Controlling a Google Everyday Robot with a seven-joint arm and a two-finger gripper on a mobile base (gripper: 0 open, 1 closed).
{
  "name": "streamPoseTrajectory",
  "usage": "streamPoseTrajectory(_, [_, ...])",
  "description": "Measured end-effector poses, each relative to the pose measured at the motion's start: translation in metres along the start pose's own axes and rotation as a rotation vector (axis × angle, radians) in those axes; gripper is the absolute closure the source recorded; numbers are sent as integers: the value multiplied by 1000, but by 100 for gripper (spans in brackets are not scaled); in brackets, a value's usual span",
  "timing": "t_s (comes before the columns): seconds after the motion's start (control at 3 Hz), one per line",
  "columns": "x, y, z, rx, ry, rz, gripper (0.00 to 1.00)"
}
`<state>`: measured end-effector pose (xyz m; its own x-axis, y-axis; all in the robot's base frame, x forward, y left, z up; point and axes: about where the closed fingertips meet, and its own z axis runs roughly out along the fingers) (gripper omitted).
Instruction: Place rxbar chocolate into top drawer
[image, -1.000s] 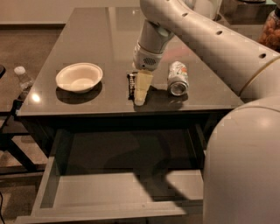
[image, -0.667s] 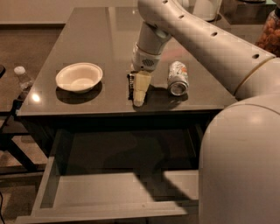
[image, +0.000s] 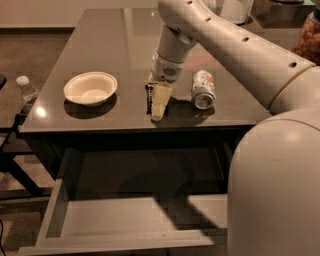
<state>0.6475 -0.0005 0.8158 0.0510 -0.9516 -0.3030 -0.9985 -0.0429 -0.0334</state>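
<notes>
The rxbar chocolate (image: 149, 98), a small black bar, lies on the dark table top (image: 100, 45) near its front edge. My gripper (image: 158, 101) is down on the table right at the bar, with its pale tip against the bar's right side. The arm reaches in from the upper right. The top drawer (image: 115, 220) stands pulled out below the table's front edge. Its pale grey bottom is bare, and my arm hides its right end.
A white bowl (image: 90, 88) sits left of the bar. A silver-green can (image: 203, 89) lies on its side to the right. A water bottle (image: 26, 90) stands off the table's left side. A jar of orange snacks (image: 307, 35) is at the far right.
The gripper stays at the bar in the same spot. The arm's near segment has shifted slightly. The bar, can and bowl have not moved.
</notes>
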Motion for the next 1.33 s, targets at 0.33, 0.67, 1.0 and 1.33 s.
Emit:
streamPoseTrajectory(0.33, [0, 0, 0, 0, 0, 0, 65])
streamPoseTrajectory(0.67, [0, 0, 0, 0, 0, 0, 88])
streamPoseTrajectory(1.0, [-3, 0, -8, 0, 0, 0, 100])
streamPoseTrajectory(1.33, [-5, -1, -17, 0, 0, 0, 100])
